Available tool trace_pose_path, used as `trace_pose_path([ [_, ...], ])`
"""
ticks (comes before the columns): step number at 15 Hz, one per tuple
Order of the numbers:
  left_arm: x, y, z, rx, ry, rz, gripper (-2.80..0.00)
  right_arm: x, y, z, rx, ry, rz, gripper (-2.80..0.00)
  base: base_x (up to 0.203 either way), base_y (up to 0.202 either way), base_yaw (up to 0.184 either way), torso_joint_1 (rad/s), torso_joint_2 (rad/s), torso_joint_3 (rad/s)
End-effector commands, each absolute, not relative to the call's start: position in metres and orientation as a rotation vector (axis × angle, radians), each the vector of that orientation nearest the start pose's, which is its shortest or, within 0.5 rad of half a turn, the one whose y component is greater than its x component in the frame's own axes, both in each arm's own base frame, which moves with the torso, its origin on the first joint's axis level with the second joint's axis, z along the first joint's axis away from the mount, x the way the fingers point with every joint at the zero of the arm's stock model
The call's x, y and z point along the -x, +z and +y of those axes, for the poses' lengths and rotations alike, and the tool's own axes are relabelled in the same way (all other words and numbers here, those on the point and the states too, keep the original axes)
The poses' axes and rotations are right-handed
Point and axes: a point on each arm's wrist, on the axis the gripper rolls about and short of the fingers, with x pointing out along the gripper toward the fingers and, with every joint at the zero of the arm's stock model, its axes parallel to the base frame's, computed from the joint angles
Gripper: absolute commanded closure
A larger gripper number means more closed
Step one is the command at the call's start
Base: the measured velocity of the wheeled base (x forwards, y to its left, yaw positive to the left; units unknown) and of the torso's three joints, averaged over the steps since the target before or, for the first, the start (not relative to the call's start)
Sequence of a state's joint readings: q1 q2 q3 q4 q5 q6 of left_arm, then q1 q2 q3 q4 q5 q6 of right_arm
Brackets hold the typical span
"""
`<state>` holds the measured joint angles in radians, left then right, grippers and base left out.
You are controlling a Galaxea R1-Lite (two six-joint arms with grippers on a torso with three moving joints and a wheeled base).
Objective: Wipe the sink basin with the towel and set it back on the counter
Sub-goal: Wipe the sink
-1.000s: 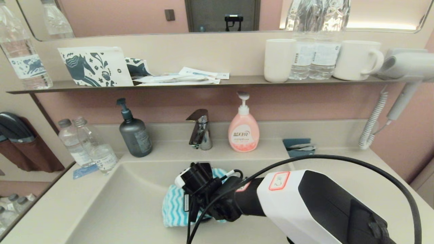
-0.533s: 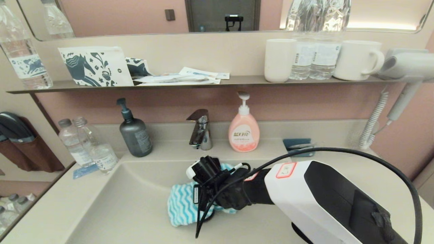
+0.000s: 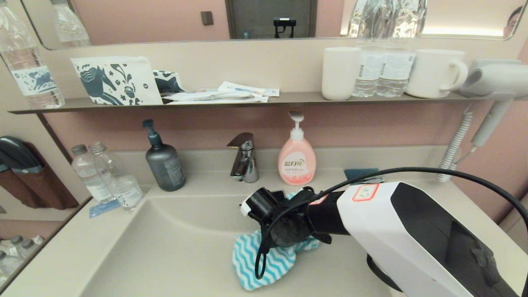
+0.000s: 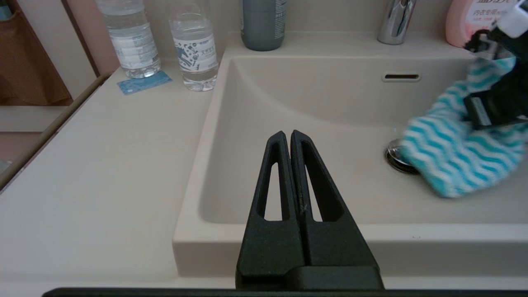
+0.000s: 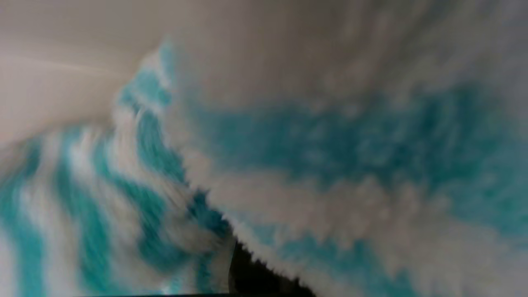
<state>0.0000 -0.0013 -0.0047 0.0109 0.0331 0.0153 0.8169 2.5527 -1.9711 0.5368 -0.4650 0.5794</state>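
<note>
My right gripper [image 3: 284,231], jaws hidden, presses the striped towel [image 3: 264,264] inside the sink basin [image 3: 173,247], beside the drain plug [image 4: 394,159]. It has slid right since earlier. My left gripper [image 4: 291,138] hovers shut, empty.

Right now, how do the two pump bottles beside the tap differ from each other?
The dark grey pump bottle is opaque with a matching dark pump; the pink soap bottle is peach-pink with a white pump and printed label. The grey one has straighter sides, the pink one is rounder. The grey one stands on the faucet's left, the pink on its right. Both stand upright on the counter behind the sink basin.
</note>
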Motion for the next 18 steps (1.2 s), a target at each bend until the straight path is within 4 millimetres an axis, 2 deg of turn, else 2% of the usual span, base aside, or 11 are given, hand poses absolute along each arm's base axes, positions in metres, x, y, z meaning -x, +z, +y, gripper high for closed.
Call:
trace_pose_path([
  [1,0.023,0.076,0.001,-0.015,0.034,0.006,0.00,-0.333,0.055,0.334,0.203,-0.039,0.911,0.00,0.000,0.000,0.000,0.000,0.00,0.000],
  [3,0.023,0.076,0.001,-0.015,0.034,0.006,0.00,-0.329,0.081,0.328,0.190,-0.034,0.892,0.00,0.000,0.000,0.000,0.000,0.00,0.000],
  [5,0.023,0.076,0.001,-0.015,0.034,0.006,0.00,-0.320,0.088,0.320,0.249,-0.056,0.944,0.00,0.000,0.000,0.000,0.000,0.00,0.000],
  [7,0.023,0.076,0.001,-0.015,0.034,0.006,0.00,-0.313,0.081,0.316,0.295,-0.091,1.007,0.00,0.000,0.000,0.000,0.000,0.00,0.000],
  [11,0.023,0.076,0.001,-0.015,0.034,0.006,0.00,-0.296,0.065,0.327,0.377,-0.078,1.062,0.00,0.000,0.000,0.000,0.000,0.00,0.000],
  [14,0.023,0.076,0.001,-0.015,0.034,0.006,0.00,-0.278,0.040,0.343,0.440,-0.033,1.132,0.00,0.000,0.000,0.000,0.000,0.00,0.000],
  [18,0.023,0.076,0.001,-0.015,0.035,0.006,0.00,-0.250,0.032,0.372,0.425,0.117,1.180,0.00,0.000,0.000,0.000,0.000,0.00,0.000],
])
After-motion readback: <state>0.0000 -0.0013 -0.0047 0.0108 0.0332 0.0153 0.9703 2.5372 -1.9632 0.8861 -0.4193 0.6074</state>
